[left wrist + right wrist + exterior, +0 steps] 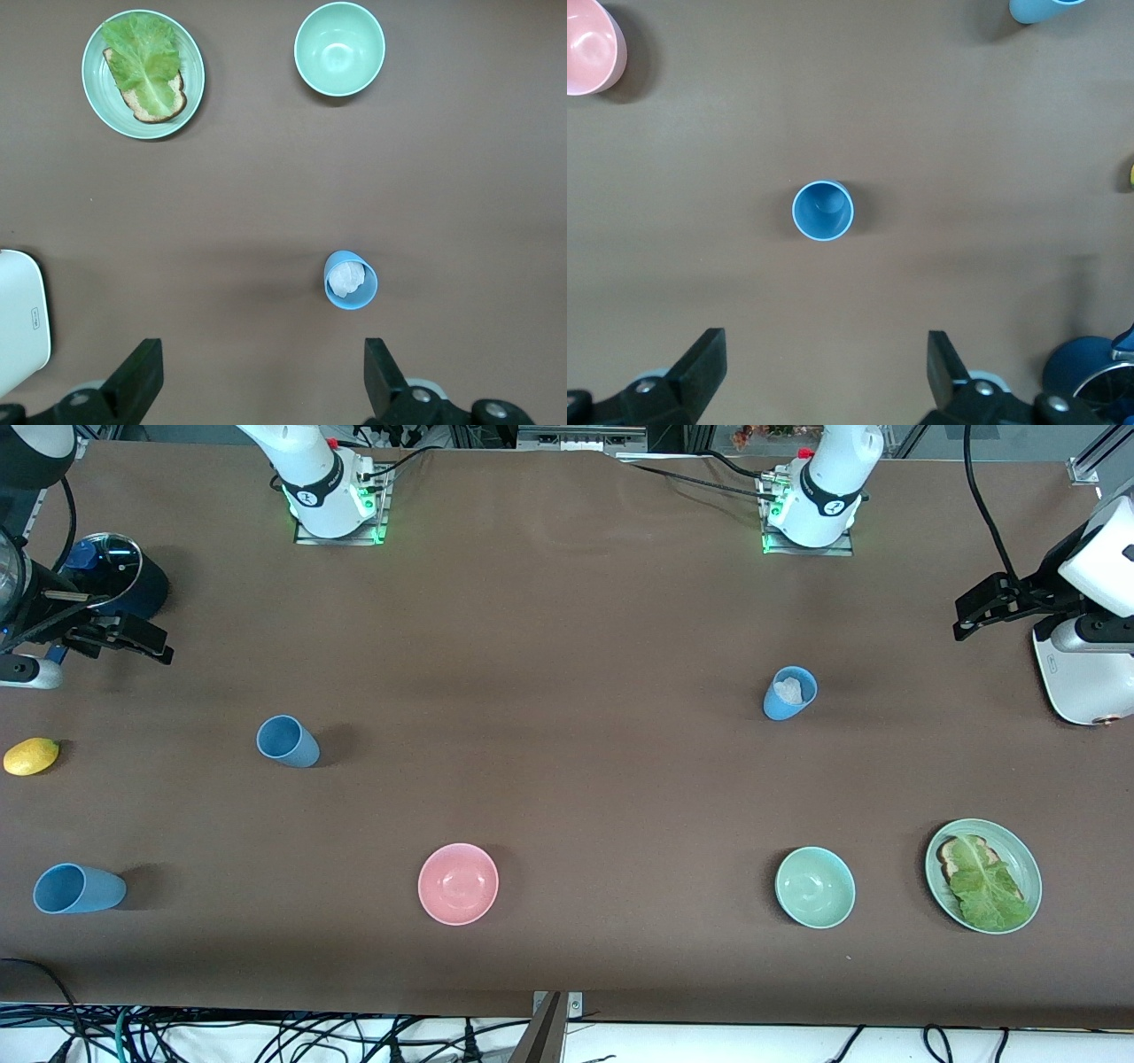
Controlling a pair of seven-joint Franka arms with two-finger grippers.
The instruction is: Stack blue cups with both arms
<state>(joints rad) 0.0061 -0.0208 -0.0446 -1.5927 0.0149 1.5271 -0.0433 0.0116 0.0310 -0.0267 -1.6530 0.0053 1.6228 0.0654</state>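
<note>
Three light-blue cups (pixel 288 741) (pixel 79 888) (pixel 789 693) stood apart on the bench (pixel 567 779), one holding something white. The left hand (pixel 261 376) and right hand (pixel 824 372) hung above, fingers spread, grasping nothing.

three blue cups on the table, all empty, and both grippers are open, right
Not quite. One blue cup, toward the left arm's end of the table, holds something white, as the left wrist view shows. The other two cups look empty. Left gripper and right gripper are both open.
</note>
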